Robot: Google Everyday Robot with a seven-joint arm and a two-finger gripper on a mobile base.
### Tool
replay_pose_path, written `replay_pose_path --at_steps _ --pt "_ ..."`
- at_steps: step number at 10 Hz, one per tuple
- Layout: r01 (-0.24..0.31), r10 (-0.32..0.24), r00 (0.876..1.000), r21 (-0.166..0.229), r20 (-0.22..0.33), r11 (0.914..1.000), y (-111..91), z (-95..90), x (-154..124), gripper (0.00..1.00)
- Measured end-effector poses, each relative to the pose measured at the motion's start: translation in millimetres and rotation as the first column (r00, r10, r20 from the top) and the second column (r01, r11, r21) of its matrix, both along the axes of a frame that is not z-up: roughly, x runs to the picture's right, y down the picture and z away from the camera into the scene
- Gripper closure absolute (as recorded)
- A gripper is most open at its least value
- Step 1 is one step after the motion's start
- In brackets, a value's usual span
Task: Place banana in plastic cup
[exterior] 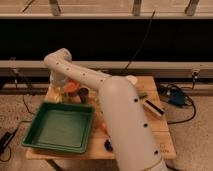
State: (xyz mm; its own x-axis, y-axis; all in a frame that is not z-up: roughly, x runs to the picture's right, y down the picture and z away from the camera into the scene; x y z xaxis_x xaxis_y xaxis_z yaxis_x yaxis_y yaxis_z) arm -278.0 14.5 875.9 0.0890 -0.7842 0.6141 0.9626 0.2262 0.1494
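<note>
My arm reaches over the wooden table (155, 137) to its back left corner. The gripper (60, 84) hangs there, just above a pale yellow-green patch (62, 92) where the banana and the light green plastic cup seem to be. I cannot tell the two apart, nor whether the banana is held or lies in the cup. The arm's big white forearm (125, 120) hides the middle of the table.
An orange bowl (73, 87) and a dark grey cup (83, 93) stand right of the gripper. A big green tray (60, 127) fills the front left. A white cup (131, 79), a green pod (143, 95) and a dark-and-white object (153, 108) lie at the right.
</note>
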Motion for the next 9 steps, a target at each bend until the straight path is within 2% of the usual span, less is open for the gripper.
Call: replay_pose_path --at_steps 4,7,9 --pt "0.031 -0.031 0.999 -0.015 -0.007 0.9994 5.9 -0.3 -2.1 0.20" --pt "0.000 -0.001 0.999 -0.016 -0.035 0.9999 2.5 -6.9 24.9 0.20" --pt "-0.003 0.003 0.999 -0.017 -0.035 0.9999 2.0 -8.5 26.5 0.20"
